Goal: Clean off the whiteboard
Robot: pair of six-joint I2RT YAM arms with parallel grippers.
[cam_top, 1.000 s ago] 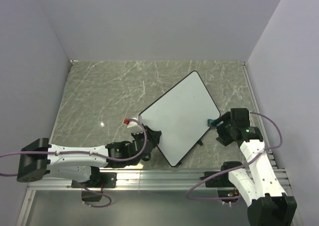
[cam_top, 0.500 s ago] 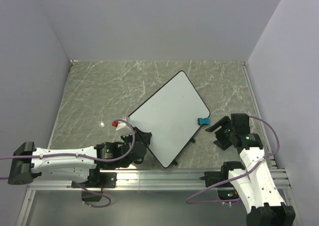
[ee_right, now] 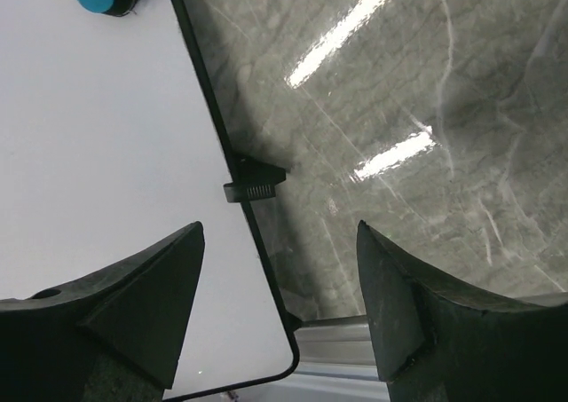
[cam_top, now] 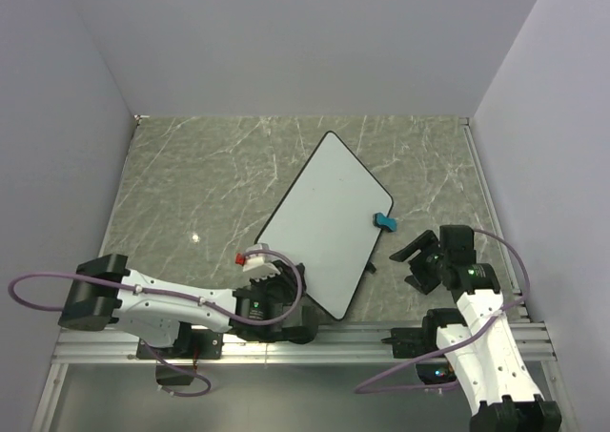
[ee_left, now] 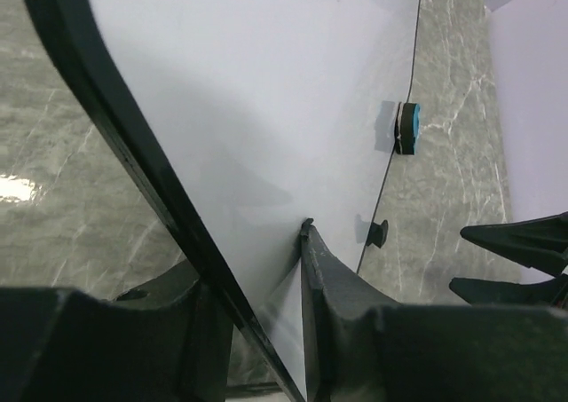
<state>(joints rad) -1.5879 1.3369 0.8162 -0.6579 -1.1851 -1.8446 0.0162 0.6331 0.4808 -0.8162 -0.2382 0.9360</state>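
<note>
Right, overhead view first: the whiteboard (cam_top: 324, 217) sits in the middle of the frame on the grey-green marble table (cam_top: 191, 184). It is turned like a diamond, one rounded corner pointing to the top of the frame and another down toward the metal rail (cam_top: 362, 341) at the bottom. Its face reads plain white inside the thin black rim.

Down at the board's lower left edge, the left gripper (cam_top: 278, 281) is pinching that rim. The left wrist camera backs it up: the black edge runs diagonally from the upper left straight down between the two fingers (ee_left: 328, 295), one on the white face and the other on the far side of the rim. Whether the board lies flat or that pinched edge is raised off the marble, I can't quite tell from these angles.

Over on the board's right edge, a small blue eraser (cam_top: 383, 220) rests right at the rim. In the left wrist view it shows at the upper right, again on the rim.

Lower right of the overhead frame, the right gripper (cam_top: 416, 263) hangs just off the board's lower right edge, jaws spread wide with nothing between them. Its own camera looks down between them at the rim and one small black foot (ee_right: 253, 187) sticking out onto the marble. The eraser's blue corner peeks in at the top left.
</note>
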